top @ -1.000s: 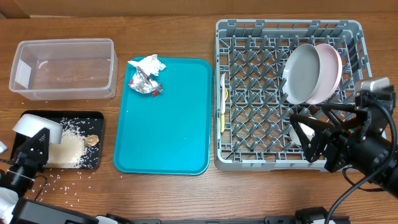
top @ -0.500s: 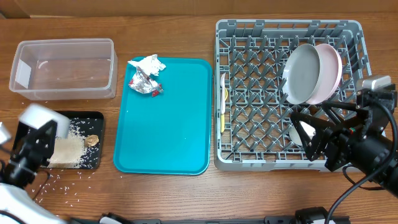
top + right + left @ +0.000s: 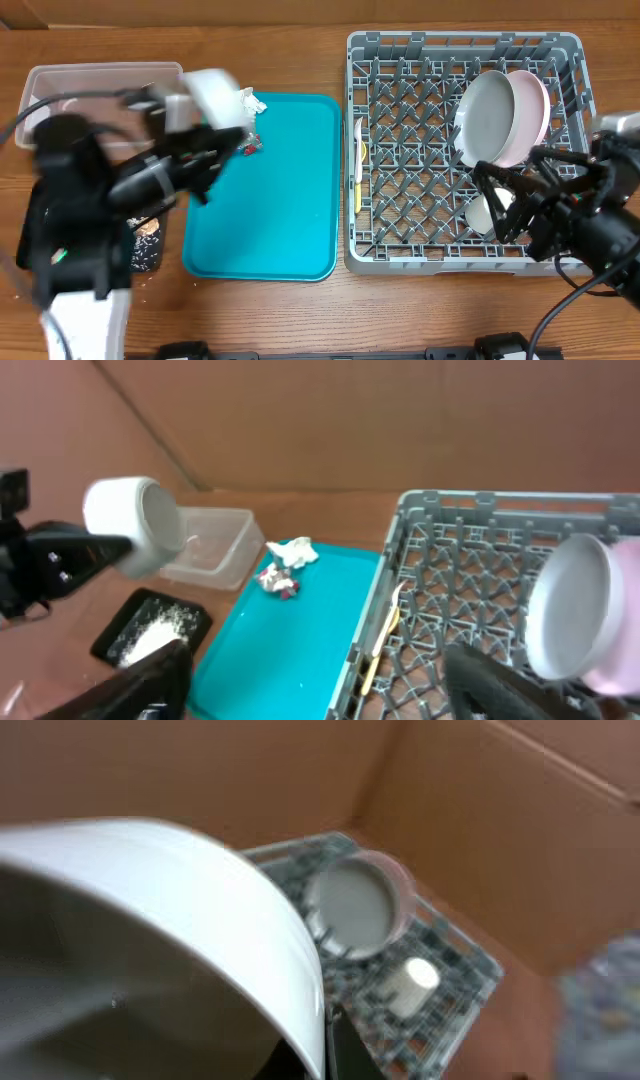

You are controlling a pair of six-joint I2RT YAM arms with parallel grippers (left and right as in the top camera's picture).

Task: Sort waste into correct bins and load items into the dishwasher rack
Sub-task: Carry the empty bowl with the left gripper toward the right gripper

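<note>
My left gripper (image 3: 203, 122) is shut on the small white cup (image 3: 214, 91), held high above the far-left corner of the teal tray (image 3: 280, 200). The cup fills the left wrist view (image 3: 150, 920) and shows in the right wrist view (image 3: 135, 525). The napkin (image 3: 252, 101) and foil wrapper (image 3: 250, 145) lie on the teal tray. Rice (image 3: 152, 630) lies in the black tray (image 3: 190, 622). The rack (image 3: 400, 140) holds the grey plate (image 3: 487, 118), pink plate (image 3: 537, 112), a second white cup (image 3: 481, 213) and utensil (image 3: 358, 165). My right gripper (image 3: 512, 208) is open above the white cup in the rack.
The clear tub (image 3: 70, 85) stands at the far left, partly behind my left arm. The arm covers most of the black tray (image 3: 152, 250) in the overhead view. Cardboard walls stand behind the table.
My left arm has lifted the white cup from over the black tray and swung it up and right, over the teal tray's far-left corner. The right arm has barely moved.
</note>
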